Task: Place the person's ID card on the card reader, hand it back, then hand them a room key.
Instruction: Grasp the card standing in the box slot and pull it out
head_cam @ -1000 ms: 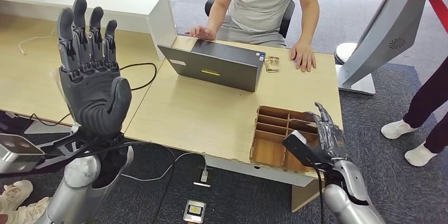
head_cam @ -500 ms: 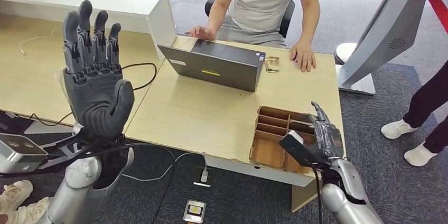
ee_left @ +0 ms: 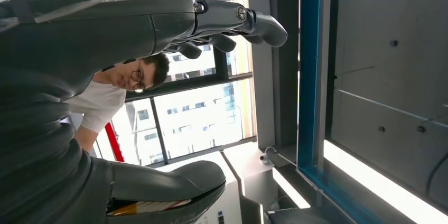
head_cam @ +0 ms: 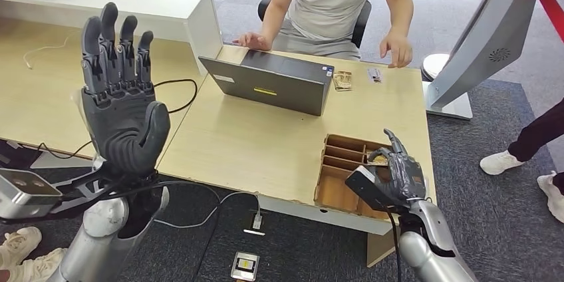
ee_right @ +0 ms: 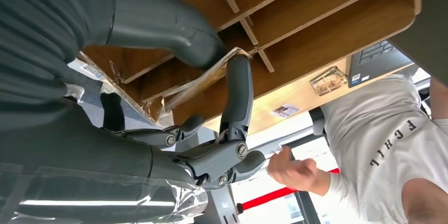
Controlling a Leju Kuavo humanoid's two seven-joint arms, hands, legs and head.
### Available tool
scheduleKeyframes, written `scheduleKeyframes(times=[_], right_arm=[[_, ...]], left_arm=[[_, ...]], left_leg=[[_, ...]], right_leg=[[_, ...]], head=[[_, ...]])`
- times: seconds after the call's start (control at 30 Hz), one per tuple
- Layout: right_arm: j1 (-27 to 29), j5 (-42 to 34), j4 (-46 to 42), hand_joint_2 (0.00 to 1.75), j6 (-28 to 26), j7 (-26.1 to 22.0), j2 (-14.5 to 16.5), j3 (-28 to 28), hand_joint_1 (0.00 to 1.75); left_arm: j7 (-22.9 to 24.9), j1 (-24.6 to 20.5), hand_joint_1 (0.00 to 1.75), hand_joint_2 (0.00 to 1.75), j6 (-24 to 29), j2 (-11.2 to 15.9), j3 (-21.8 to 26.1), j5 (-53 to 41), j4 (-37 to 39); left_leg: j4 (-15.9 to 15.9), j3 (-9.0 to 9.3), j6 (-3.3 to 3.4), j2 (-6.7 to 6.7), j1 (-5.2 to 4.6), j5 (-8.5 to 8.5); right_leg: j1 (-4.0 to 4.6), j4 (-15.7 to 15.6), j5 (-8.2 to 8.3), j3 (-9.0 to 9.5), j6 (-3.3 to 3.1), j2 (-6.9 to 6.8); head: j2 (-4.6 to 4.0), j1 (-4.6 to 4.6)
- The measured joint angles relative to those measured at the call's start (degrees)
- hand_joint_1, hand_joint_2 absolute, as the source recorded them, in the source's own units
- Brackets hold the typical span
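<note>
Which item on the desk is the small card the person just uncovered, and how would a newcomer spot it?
Start at the light wooden desk and find the open grey laptop on its far side. To the laptop's right lies a small clear plastic-wrapped packet, and further right, near the far edge, a small flat white card with dark print. It is flatter and paler than the packet, just below the person's raised hand.

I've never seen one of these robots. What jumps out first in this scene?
The left hand, raised high with palm open and fingers spread, dominates the near left. Lower right, the right hand reaches into a wooden divided tray at the desk's near edge, pinching a brown card sleeve. Across the desk sits a person behind a grey laptop.
</note>
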Motion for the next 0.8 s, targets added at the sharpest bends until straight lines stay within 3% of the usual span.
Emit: scheduleKeyframes(times=[0.8], right_arm=[[-2.48,-1.39,2.33,1.75,-1.06,-2.78,2.41,1.57,1.75]], left_arm=[[-0.02,1.86,0.00,1.75,1.45,0.01,1.33,-1.60,-1.00]], left_leg=[[0.00,-0.01,0.00,0.00,0.00,0.00]], right_leg=[[0.00,0.00,0.00,0.00,0.00,0.00]], head=[[0.00,0.00]])
